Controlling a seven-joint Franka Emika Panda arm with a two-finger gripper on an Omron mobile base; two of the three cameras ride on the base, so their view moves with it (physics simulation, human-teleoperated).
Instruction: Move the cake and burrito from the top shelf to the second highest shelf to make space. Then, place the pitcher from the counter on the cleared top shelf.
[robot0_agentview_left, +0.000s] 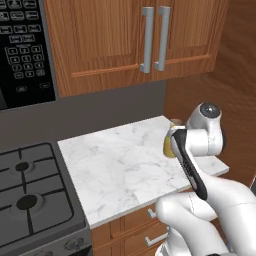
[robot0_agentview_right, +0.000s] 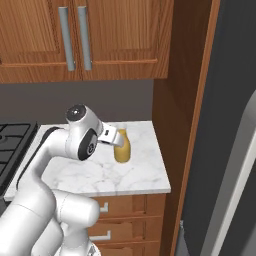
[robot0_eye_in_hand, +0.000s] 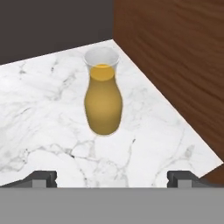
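Above counter (robot0_eye_in_hand: 52, 113), claw (robot0_eye_in_hand: 112, 177) wide, empty, facing pitcher (robot0_eye_in_hand: 103, 98)

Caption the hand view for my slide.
Open jaws face an upright pitcher of yellow-orange liquid on the marbled counter, near its wood-panelled corner.

I'm looking into a home kitchen. A marbled counter (robot0_agentview_left: 125, 165) sits on wooden drawers (robot0_agentview_right: 127, 220) with silver bar handles, and wood cabinets (robot0_agentview_left: 130, 40) with long vertical handles hang above it. To its left I see a black gas stove (robot0_agentview_left: 30, 195) under a microwave keypad (robot0_agentview_left: 22, 50). A dark fridge door (robot0_agentview_right: 230, 140) stands to the right. A pitcher (robot0_eye_in_hand: 103, 96) stands on the counter.
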